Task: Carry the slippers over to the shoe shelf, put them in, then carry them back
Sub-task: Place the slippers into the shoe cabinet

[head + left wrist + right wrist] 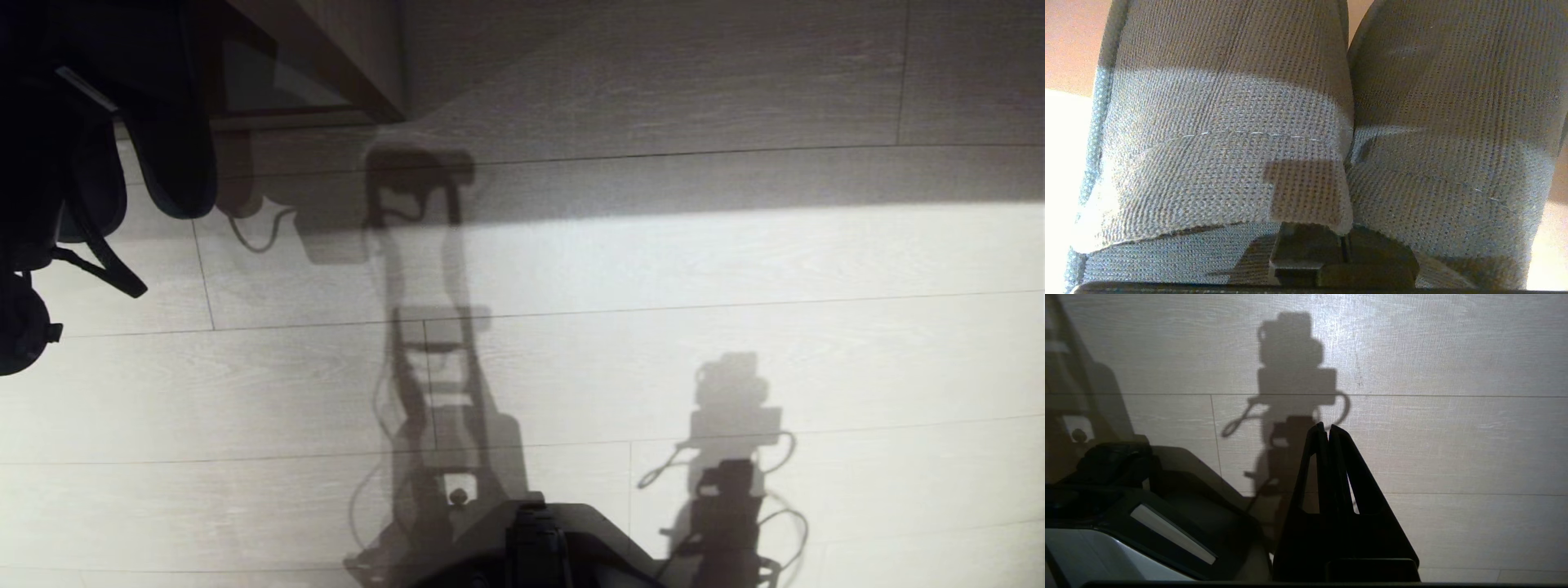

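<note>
Slippers (1306, 122), a pair of dark charcoal woven-fabric ones with thin soles, fill the left wrist view side by side, their inner edges touching. The left gripper (1339, 241) is pinched shut on them where the two collars meet. In the head view they hang as a dark shape at the upper left edge, clear of the pale wood-plank floor (735, 343) and held up by the left arm.

Just beside them, at the top of the head view, shows a corner of beige wood-grain furniture with dark brown edging (326, 57); whether this is the shoe shelf cannot be told from here.

The right gripper (1328, 430) hangs idle above the floor beside the robot's dark base (1167, 506), its fingers pressed together on nothing.

This looks like a carrying stage, with the pair lifted and not yet set down. The next move likely calls for a firm pinch while the pair is brought level with an opening or lowered to the floor, toes leading, without either slipper sliding loose.
</note>
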